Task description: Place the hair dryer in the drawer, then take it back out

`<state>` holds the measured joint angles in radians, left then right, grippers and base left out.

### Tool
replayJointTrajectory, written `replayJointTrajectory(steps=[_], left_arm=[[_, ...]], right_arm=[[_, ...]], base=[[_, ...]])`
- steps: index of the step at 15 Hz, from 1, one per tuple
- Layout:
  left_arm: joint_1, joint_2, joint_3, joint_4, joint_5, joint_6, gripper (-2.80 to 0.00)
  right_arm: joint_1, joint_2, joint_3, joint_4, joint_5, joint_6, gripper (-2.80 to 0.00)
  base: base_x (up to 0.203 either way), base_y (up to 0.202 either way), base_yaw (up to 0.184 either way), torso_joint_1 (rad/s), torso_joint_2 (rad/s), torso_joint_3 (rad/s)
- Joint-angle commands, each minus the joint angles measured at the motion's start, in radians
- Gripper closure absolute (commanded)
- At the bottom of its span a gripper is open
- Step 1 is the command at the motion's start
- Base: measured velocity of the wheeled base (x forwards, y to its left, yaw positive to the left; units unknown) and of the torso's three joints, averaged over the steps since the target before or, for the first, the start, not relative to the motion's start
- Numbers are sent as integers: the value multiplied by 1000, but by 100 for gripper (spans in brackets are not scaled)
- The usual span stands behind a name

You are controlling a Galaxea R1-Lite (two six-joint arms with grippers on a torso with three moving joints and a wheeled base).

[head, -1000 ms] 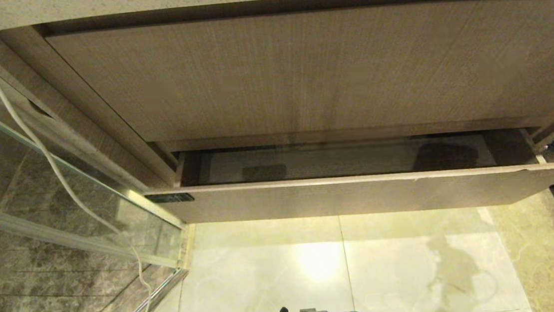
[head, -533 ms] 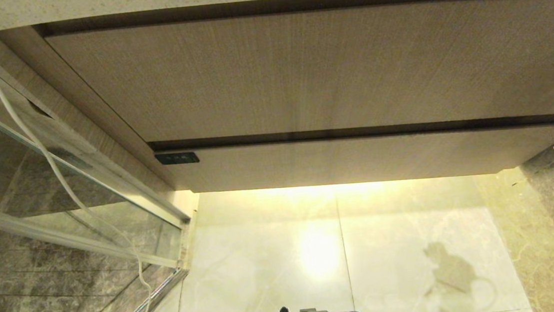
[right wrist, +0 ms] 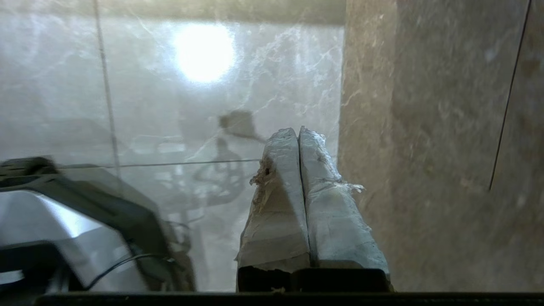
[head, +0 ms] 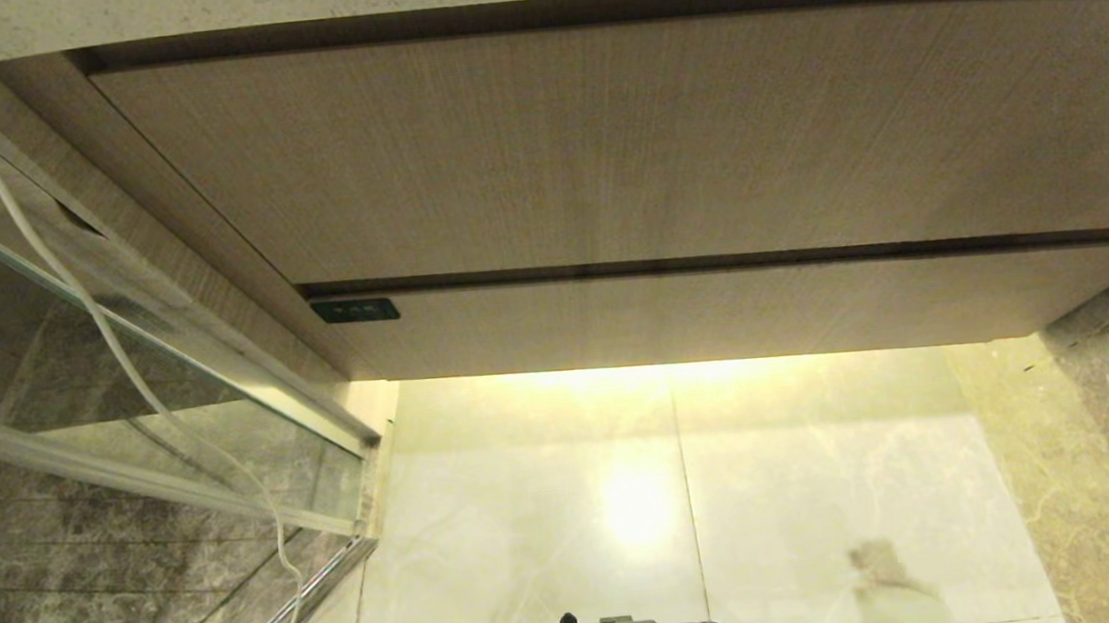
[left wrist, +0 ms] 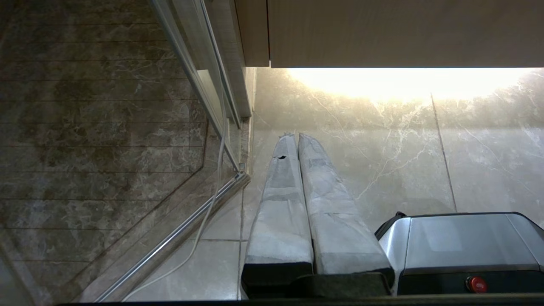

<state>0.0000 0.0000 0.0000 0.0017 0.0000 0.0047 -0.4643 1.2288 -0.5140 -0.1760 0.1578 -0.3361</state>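
Right tool (right wrist: 298,131) is clamped shut on nothing over the floor tiles (right wrist: 170,106); my left tool (left wrist: 296,137) too, drawer (head: 715,312) closed.

drawer (head: 715,312) below taller panel (head: 599,137) | floor (head: 632,505) in front
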Motion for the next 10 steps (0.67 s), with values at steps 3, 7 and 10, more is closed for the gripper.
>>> replayJointTrajectory(steps=[3, 7, 10], left_arm=[[0, 0, 2, 0, 0, 0, 0], [0, 0, 2, 0, 0, 0, 0], [0, 0, 2, 0, 0, 0, 0]], right_arm=[[126, -402, 138, 103, -17, 101, 0], [393, -715, 329, 124, -150, 260, 0], [482, -925, 411, 188, -199, 322, 0]], base=[[0, 0, 0, 0, 0, 0], [0, 0, 0, 0, 0, 0], [0, 0, 0, 0, 0, 0]])
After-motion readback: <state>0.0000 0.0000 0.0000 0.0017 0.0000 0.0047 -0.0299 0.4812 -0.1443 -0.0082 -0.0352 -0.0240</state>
